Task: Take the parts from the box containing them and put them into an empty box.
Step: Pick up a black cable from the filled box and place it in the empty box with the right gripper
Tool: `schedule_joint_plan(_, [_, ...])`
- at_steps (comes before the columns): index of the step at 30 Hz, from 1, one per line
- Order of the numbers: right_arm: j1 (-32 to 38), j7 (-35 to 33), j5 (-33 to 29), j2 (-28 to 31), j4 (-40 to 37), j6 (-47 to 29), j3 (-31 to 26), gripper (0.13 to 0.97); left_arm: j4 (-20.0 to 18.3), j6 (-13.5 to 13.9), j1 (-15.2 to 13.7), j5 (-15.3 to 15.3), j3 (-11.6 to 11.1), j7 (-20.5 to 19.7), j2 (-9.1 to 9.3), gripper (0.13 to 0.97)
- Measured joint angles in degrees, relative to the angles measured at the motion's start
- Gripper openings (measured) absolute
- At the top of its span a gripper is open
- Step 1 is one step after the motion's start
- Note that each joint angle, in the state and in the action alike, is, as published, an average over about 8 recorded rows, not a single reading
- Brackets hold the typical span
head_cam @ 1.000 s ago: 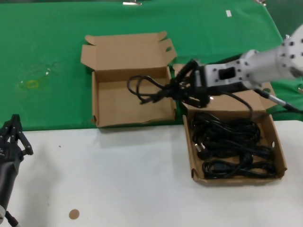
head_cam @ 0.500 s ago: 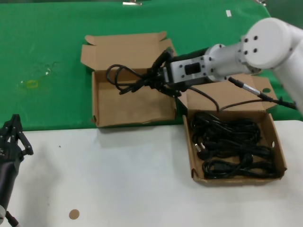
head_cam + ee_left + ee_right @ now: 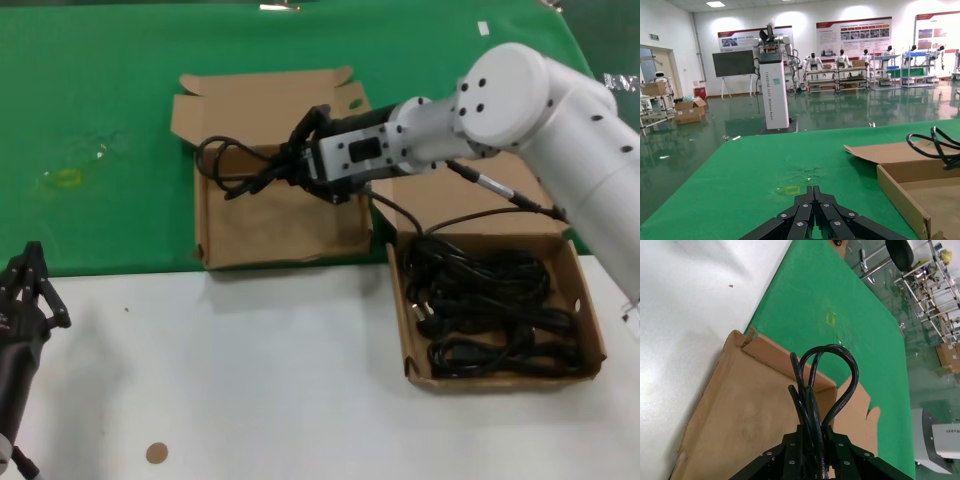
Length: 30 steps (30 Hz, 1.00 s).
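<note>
Right claw (image 3: pixel 296 163) clamps a power cord (image 3: pixel 232 167) — loops dangling over the empty box (image 3: pixel 275 225).

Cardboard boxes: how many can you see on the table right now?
2. The empty box sits left, under the right gripper holding a cord. The box of cords sits right.

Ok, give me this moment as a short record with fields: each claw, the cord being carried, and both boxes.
right claw: shut on a coiled black power cord, over the empty brown cardboard box
carried cord: loops hang above the box floor
source cardboard box: more black cords inside
left claw: parked at the table's near left edge, shut
</note>
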Motion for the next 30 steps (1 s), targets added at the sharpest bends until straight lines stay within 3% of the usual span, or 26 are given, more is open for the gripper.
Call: schedule_joint_plan(30, [6.01,-14.61,5.14,-8.61,-21.76,3.78,2.65,0.226,0.0,0.0,0.0,0.0,0.0,0.0,0.0,0.152])
